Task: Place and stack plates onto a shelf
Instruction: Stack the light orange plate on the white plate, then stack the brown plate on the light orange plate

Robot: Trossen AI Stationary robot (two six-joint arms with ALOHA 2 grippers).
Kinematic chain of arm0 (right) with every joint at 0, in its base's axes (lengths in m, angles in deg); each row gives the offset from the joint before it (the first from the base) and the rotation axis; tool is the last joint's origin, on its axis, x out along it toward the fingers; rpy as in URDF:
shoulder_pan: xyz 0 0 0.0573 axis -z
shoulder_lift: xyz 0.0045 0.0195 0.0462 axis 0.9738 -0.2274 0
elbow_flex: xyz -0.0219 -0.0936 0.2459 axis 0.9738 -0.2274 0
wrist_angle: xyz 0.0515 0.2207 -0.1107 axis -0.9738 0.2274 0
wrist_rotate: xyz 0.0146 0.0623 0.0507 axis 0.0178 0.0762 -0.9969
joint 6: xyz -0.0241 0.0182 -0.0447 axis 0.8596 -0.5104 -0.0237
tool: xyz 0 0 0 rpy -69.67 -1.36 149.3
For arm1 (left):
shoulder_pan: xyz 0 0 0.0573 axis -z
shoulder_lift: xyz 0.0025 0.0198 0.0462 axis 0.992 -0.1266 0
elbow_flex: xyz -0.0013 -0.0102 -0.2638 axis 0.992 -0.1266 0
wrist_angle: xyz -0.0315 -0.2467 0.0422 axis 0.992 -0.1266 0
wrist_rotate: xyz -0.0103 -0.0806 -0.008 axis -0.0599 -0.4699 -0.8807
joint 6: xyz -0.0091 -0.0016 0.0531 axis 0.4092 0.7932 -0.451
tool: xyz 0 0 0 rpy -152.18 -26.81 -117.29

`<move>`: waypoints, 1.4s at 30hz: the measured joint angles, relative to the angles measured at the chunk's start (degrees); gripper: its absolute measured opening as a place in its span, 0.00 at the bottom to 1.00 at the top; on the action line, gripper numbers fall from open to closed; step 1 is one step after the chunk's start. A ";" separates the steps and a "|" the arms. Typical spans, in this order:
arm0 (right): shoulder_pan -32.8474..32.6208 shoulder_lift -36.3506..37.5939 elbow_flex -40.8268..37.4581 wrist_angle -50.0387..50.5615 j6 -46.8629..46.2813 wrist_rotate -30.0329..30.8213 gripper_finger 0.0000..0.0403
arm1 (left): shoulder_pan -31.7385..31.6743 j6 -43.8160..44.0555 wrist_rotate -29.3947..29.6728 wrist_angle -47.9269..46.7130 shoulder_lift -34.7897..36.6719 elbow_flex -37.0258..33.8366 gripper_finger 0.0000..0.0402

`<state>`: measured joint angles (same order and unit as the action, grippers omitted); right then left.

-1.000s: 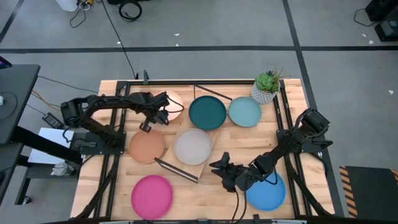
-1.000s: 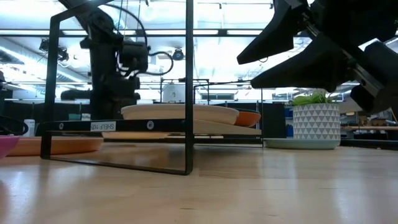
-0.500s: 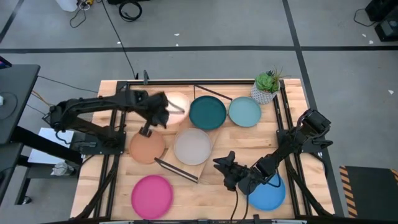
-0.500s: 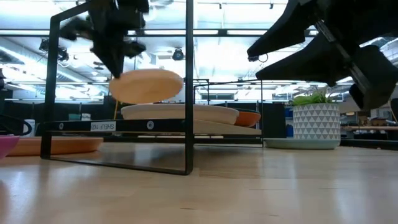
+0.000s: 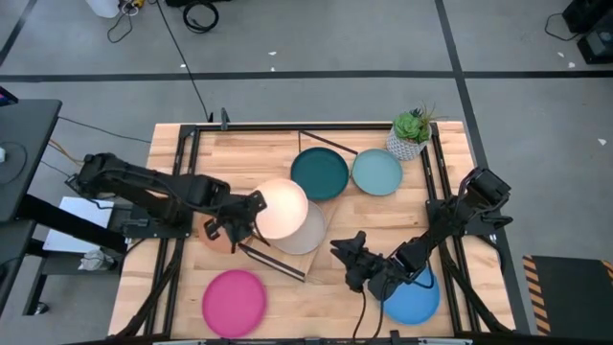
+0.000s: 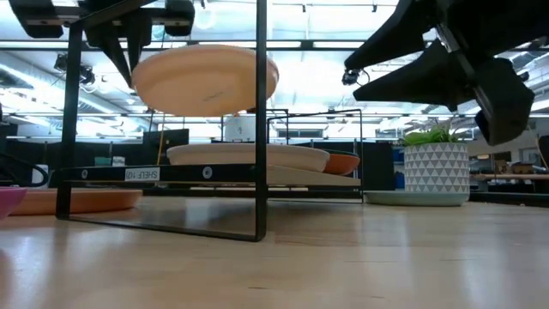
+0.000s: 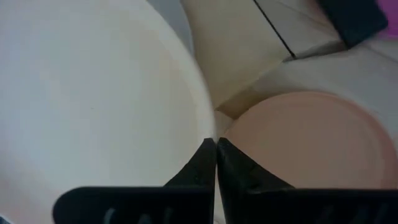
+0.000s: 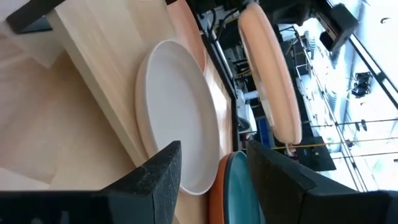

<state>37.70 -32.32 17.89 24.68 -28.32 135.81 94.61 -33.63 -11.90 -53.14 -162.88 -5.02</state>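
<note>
- Cream plate (image 5: 281,208): round, shallow, held level in the air above the grey plate (image 5: 305,233), overlapping it from above.
- Grey plate: flat on the shelf (image 5: 316,196), a light wooden board with a black wire frame.
- Dark teal plate (image 5: 320,173): on the shelf's far end.
- Light blue plate (image 5: 376,172): just beside the dark teal plate.
- Tan plate (image 5: 212,230), pink plate (image 5: 234,301), bright blue plate (image 5: 418,297): flat on the tabletop.

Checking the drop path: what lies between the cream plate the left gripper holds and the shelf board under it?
In the low view, the grey plate lies on the shelf, with open air between it and the raised cream plate.
</note>
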 joint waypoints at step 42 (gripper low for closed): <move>2.16 0.56 0.00 -1.68 0.38 -1.71 0.47 | 1.83 0.59 -1.60 14.88 -10.60 -0.02 0.11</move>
<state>39.86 -31.77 17.89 23.00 -27.94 134.10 96.45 -33.03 -13.50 -38.26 -173.48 -5.04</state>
